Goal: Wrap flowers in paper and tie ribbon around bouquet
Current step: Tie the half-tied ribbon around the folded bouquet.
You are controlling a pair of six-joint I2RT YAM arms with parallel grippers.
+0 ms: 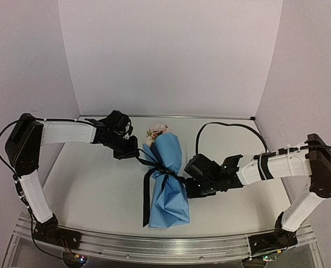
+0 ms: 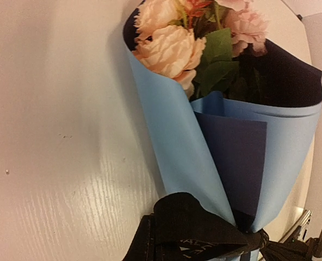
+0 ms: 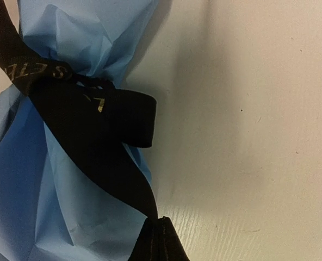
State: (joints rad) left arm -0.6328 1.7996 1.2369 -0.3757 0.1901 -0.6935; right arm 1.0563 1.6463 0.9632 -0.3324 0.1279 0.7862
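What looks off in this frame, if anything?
Nothing spilled or damaged. The paper is crumpled where the ribbon cinches the bouquet, and one loose ribbon tail trails along the bouquet's left side toward the table's near edge. The left gripper and right gripper are each shut on a ribbon end.

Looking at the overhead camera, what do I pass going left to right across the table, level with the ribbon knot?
Left end effector → bouquet → right end effector. Both end effectors are shut on the ribbon.
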